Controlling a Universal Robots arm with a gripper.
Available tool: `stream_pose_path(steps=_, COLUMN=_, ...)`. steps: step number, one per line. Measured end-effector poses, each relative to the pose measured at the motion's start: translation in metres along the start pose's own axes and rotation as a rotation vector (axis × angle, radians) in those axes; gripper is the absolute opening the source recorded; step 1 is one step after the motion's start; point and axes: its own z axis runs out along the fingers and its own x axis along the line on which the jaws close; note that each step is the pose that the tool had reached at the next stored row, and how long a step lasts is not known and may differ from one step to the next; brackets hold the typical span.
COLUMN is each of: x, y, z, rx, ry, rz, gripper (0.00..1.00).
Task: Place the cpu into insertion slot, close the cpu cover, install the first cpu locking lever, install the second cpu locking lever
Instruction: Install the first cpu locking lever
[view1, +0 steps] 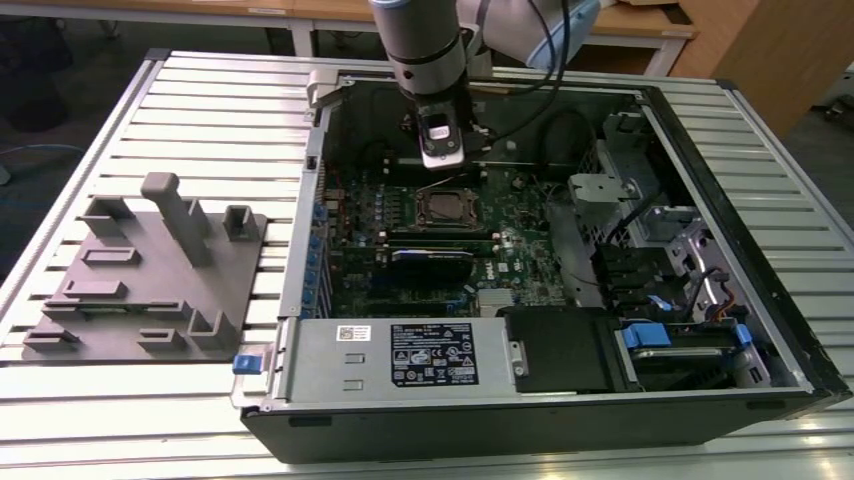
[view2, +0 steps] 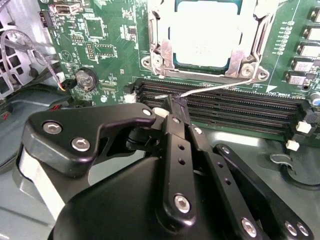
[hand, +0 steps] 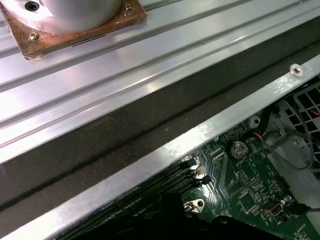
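Second wrist view: gripper (view2: 175, 102) closed at a locking lever (view2: 215, 87).
Its jaws are seen pinched together, apparently on the wire lever's tip; the cpu (view2: 207, 32) is held beneath the lowered cpu cover (view2: 161, 37) on the motherboard (view2: 105, 45), housed in the open computer case (view1: 561, 415).

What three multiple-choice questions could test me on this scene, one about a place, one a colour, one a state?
1. Where is the cpu? A) on the grey fixture B) on the motherboard, inside the cpu cover's window C) on the table
2. The motherboard is: A) green B) red C) white
3. The cpu cover is: A) removed B) standing upright C) lying flat

Answers: 1 B, the chip shows through the frame's window; 2 A, green board surrounds it; 3 C, the frame lies level around the chip.
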Motion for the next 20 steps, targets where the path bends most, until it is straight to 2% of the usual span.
stream_pose_path(steps=3, x=0.0000, y=0.0000, z=0.0001, rx=0.0000, ry=0.0000, rz=0.000, gripper=0.11)
stream_pose_path(steps=8, x=0.0010, y=-0.0016, z=0.0055, rx=-0.0001, ry=0.0000, rz=0.000, gripper=0.11)
stream_pose_path(steps=13, x=0.0012, y=-0.0020, z=0.0068, rx=0.0002, ry=-0.0005, rz=0.000, gripper=0.11)
stream_pose_path(steps=20, x=0.0021, y=-0.0035, z=0.0114, rx=0.0063, ry=-0.0036, rz=-0.002, gripper=0.11)
